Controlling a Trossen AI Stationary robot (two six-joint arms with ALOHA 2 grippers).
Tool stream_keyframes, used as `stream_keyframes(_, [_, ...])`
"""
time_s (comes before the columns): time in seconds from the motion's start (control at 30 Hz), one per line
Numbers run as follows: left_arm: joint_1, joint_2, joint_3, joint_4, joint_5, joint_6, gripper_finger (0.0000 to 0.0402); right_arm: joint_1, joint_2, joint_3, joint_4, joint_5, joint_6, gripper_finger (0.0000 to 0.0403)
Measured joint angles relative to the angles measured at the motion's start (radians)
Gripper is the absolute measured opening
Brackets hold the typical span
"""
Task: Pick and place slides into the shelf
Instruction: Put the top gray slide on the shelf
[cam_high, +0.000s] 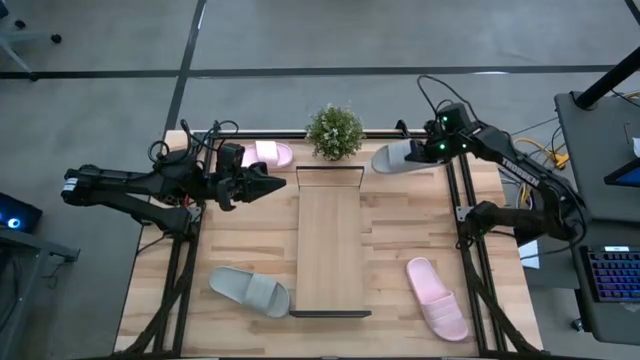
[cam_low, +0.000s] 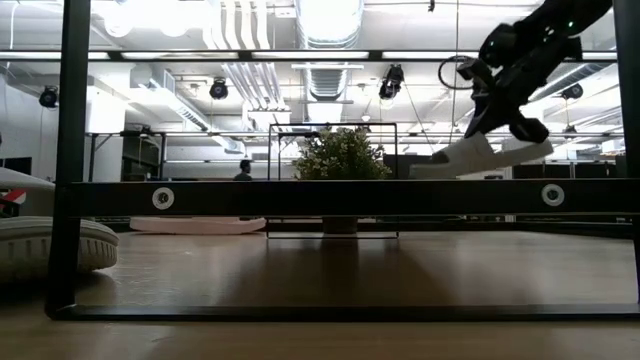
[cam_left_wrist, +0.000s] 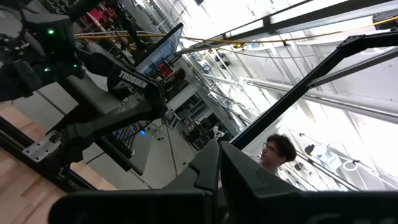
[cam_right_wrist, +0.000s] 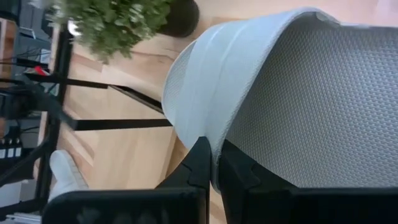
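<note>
The right gripper (cam_right_wrist: 211, 168) pinches the grey slide (cam_right_wrist: 273, 93) by its strap edge — light, flexible foam, likely to droop; left gripper (cam_high: 262, 186) fingers look closed, empty.

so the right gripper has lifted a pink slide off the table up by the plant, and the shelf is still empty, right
Not quite: the slide in the right gripper is grey, not pink. The right wrist view shows its pale grey strap clamped between the fingers, and the low view shows it raised off the table beside the plant. The shelf is indeed empty in the high view.
</note>
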Motion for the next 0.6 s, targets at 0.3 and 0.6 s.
stream_keyframes(0.3, [0.000, 0.000, -0.009, 0.000, 0.000, 0.005, 0.0000, 0.001, -0.034, 0.143, -0.139, 0.044, -0.040, 0.0009])
stream_keyframes(0.6, [0.000, 0.000, -0.013, -0.001, 0.000, 0.005, 0.0000, 0.018, -0.060, 0.298, -0.203, 0.071, -0.029, 0.0009])
